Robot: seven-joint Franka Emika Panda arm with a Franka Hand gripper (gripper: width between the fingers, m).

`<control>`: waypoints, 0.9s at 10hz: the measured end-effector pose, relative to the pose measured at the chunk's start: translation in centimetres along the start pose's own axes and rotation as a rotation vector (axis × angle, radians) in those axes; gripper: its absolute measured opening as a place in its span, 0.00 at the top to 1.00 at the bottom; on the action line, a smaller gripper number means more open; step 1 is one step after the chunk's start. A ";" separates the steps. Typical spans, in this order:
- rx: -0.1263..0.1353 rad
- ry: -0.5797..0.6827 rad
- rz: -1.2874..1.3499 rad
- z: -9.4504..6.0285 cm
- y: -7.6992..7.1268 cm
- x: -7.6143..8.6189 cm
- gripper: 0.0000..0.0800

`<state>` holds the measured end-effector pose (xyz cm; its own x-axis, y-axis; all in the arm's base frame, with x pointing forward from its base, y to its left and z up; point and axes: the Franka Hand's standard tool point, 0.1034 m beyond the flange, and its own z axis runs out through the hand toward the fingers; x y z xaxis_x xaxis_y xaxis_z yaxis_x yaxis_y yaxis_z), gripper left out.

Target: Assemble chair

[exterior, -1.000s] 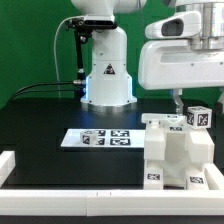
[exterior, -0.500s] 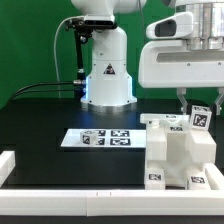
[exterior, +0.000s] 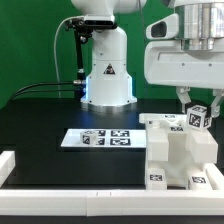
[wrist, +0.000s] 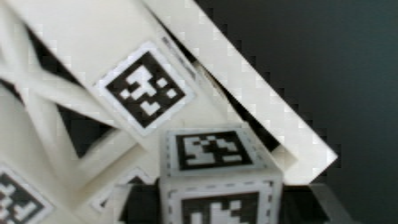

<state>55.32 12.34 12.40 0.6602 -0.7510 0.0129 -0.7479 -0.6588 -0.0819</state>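
Note:
My gripper (exterior: 196,110) is shut on a small white chair part (exterior: 197,117) that carries black marker tags. It holds the part just above the far right of a stack of white chair parts (exterior: 172,150) at the exterior view's right. In the wrist view the same tagged part (wrist: 214,158) sits between my dark fingers (wrist: 331,200), gripper (wrist: 217,207), close over slanted white chair bars (wrist: 249,90) with another tag. The contact between the held part and the stack is hidden.
The marker board (exterior: 98,137) lies on the black table left of the stack. The robot base (exterior: 107,75) stands behind it. A white rail (exterior: 80,201) runs along the front edge, with a white block (exterior: 5,163) at the left.
The held tagged part has tilted and shifted slightly over the stack, and the hand above it has turned a good deal. The stack has turned slightly; the marker board has not moved.

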 end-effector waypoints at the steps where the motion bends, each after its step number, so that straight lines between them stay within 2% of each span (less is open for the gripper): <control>1: 0.002 -0.002 0.094 0.0 0.0 0.0 0.65; 3: 0.019 -0.019 0.381 0.0 -0.2 -0.1 0.65; 4: 0.027 -0.014 0.438 0.0 -0.2 0.0 0.65; 7: 0.027 -0.014 0.436 0.0 -0.2 0.0 0.64; 8: 0.025 -0.011 0.389 0.0 -0.2 0.0 0.41; 9: 0.024 -0.003 0.237 -0.2 -0.5 0.0 0.27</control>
<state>55.69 12.67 12.60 0.4668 -0.8843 -0.0129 -0.8800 -0.4630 -0.1063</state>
